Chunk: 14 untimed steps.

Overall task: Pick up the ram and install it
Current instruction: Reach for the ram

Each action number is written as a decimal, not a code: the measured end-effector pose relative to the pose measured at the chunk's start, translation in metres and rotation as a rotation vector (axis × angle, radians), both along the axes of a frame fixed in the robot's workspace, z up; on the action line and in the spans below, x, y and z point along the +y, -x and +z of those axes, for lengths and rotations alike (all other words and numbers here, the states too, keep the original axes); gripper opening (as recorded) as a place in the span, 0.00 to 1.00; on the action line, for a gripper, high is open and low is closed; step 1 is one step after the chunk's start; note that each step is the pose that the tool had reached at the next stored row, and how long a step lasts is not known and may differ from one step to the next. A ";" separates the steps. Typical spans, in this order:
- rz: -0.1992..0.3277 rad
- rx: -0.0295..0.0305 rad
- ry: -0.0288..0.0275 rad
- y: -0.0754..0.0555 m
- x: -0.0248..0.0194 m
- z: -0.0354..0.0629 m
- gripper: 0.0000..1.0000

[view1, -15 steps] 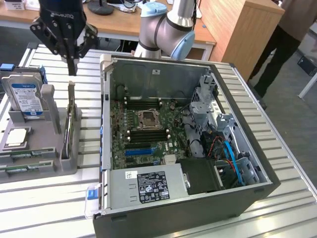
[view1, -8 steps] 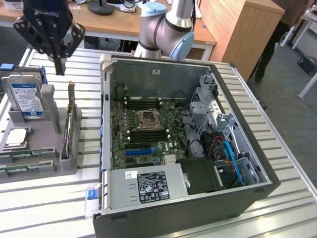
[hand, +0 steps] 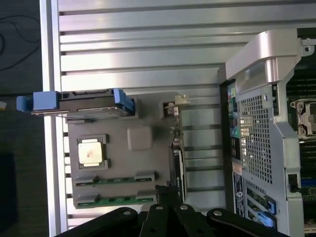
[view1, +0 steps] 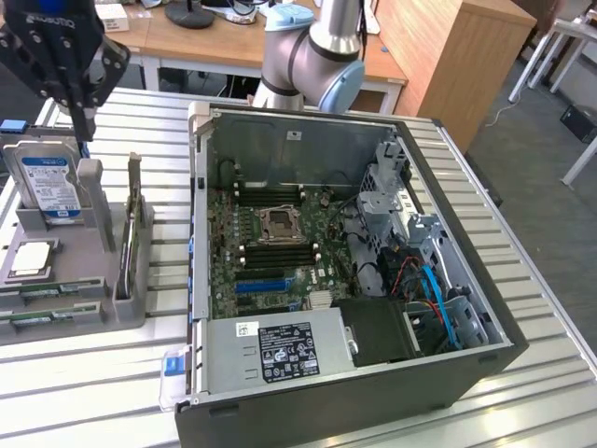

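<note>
Our pincer (view1: 82,119) is hanging closed and empty above the hard drive (view1: 51,182) at the far end of the grey tray (view1: 121,313). The ram (view1: 47,315) is standing on its long edge at the tray's near end, well apart from the pincer. Its long axis is running across the exterior view from left to right.

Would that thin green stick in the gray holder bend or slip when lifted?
Probably stiff, not floppy: the ram is a thin flat board. Likely light, being far slimmer than the hard drive nearby. Possibly awkward to grip, since it sits low in the gray holder, between gray end blocks.
</note>
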<state>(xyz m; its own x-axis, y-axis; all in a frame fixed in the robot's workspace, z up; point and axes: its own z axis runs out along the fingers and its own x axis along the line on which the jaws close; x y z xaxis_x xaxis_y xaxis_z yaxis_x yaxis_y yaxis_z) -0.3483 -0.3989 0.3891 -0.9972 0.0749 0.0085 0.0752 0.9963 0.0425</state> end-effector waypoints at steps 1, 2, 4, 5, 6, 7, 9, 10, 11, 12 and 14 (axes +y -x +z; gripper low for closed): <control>0.000 0.0008 0.0002 0.003 0.0000 -0.0001 0.11; 0.000 0.0017 0.0003 0.007 0.0000 -0.0001 0.11; 0.000 0.0032 0.0007 0.015 0.0000 -0.0003 0.11; 0.000 0.0041 0.0011 0.017 0.0001 -0.0004 0.11; 0.001 0.0051 0.0018 0.020 0.0000 -0.0004 0.11; 0.001 0.0060 0.0023 0.023 0.0000 -0.0005 0.11; 0.001 0.0076 0.0025 0.029 0.0000 -0.0007 0.11; 0.001 0.0082 0.0025 0.033 0.0000 -0.0009 0.11; 0.001 0.0090 0.0024 0.036 0.0000 -0.0010 0.11; 0.001 0.0102 0.0025 0.038 0.0000 -0.0012 0.11; 0.001 0.0135 0.0024 0.043 0.0000 -0.0017 0.11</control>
